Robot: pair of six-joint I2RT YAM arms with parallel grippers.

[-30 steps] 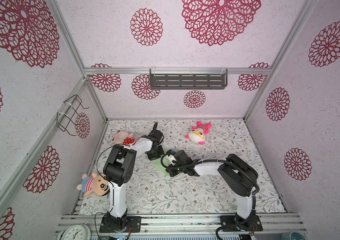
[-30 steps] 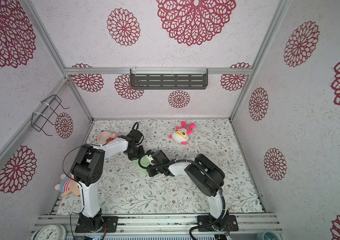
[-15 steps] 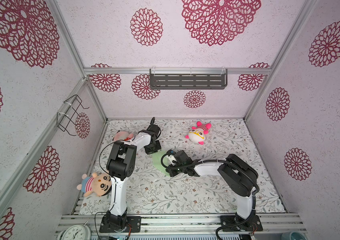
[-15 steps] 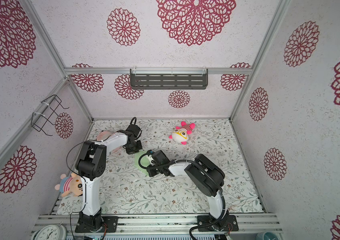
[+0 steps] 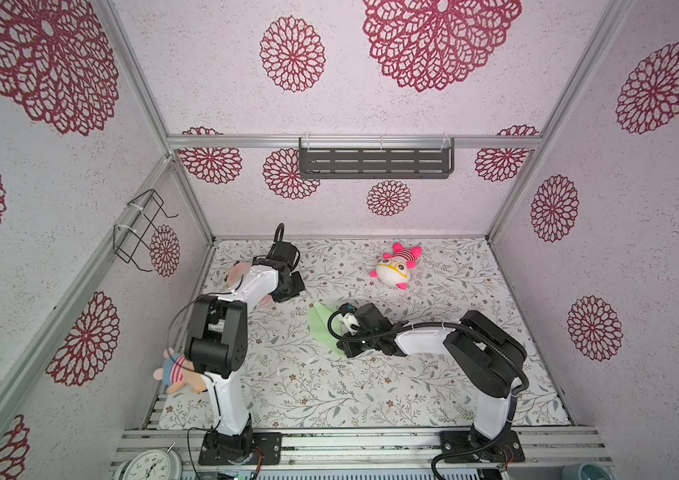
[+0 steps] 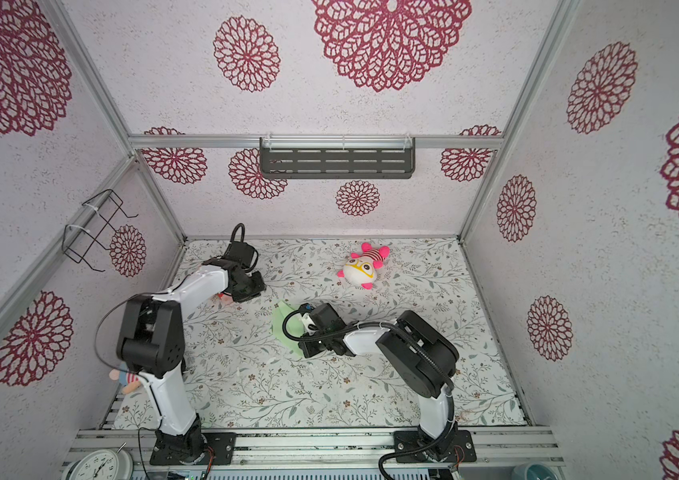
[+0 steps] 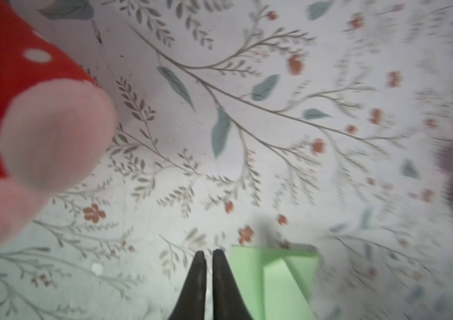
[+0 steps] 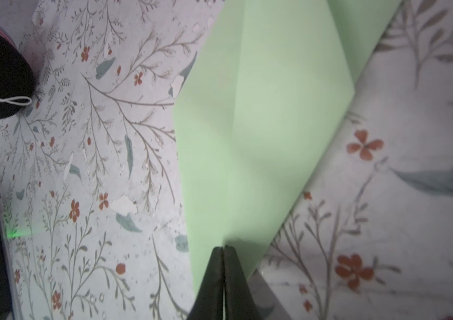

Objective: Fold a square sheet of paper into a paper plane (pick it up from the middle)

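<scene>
Flanking paper plane (image 5: pixel 323 328), pink plush (image 5: pixel 396 268), spotted plush (image 7: pixel 11 110)

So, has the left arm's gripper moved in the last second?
Yes. The left gripper has drawn back from the green paper toward the back-left corner.

The left arm rises from its base at the near edge and bends toward one o'clock, its left gripper (image 7: pixel 208 256) low over the mat with the two dark fingers (image 7: pixel 196 279) parted only by a thin slit. The right arm folds from its base toward ten o'clock, wrist low, and the right gripper (image 8: pixel 223 250) has its fingers pressed together, pressing down on the paper plane (image 8: pixel 261 124).
</scene>
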